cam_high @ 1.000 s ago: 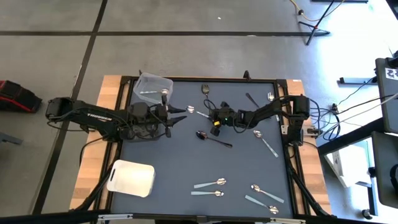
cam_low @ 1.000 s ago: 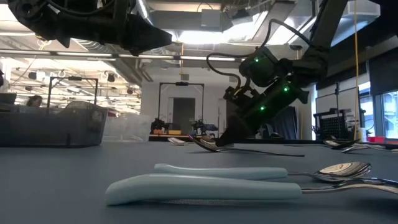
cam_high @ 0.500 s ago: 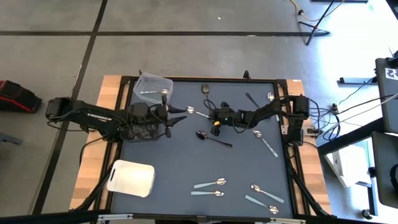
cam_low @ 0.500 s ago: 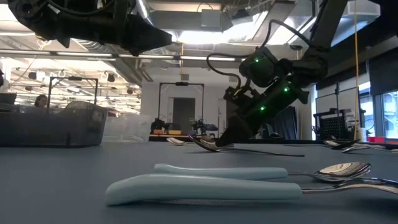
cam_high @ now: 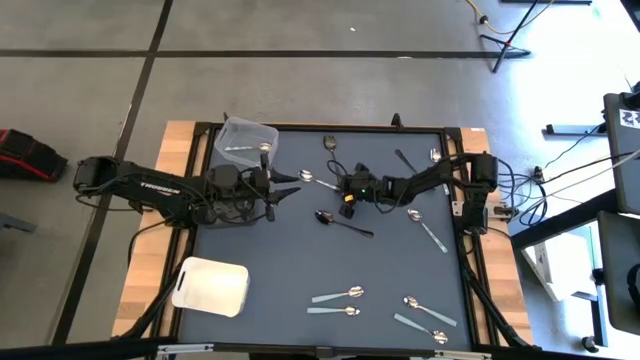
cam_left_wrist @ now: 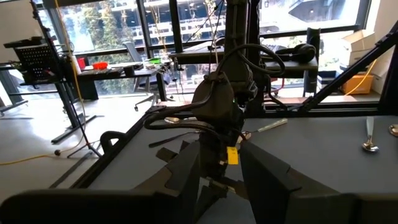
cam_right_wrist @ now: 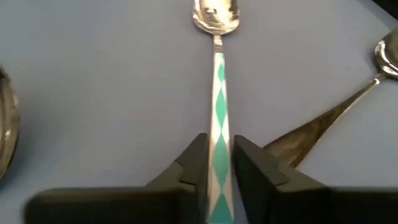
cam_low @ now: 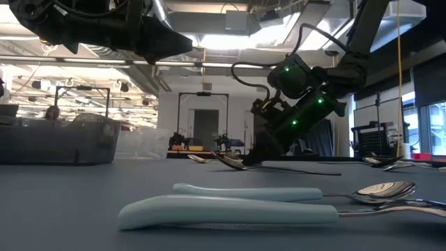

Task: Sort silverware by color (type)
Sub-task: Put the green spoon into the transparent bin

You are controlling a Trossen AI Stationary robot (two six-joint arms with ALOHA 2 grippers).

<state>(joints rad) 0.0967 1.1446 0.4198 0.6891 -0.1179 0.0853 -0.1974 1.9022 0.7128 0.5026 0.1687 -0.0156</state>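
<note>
Right gripper point(cam_right_wrist: 216, 163) low near table's far edge, jaws closing around teal-patterned spoon point(cam_right_wrist: 217, 74) lying flat, apparently grasping; left gripper point(cam_high: 290, 183) hovering beside tub point(cam_high: 245, 142), narrow, empty.

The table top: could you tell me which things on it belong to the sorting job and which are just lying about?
For the job:
- diamond-patterned spoon, between the right gripper fingers
- dark spoon
- pale-handled spoons
- clear tub
- white tray

Lying about:
- red bag on the floor
- cables
</note>
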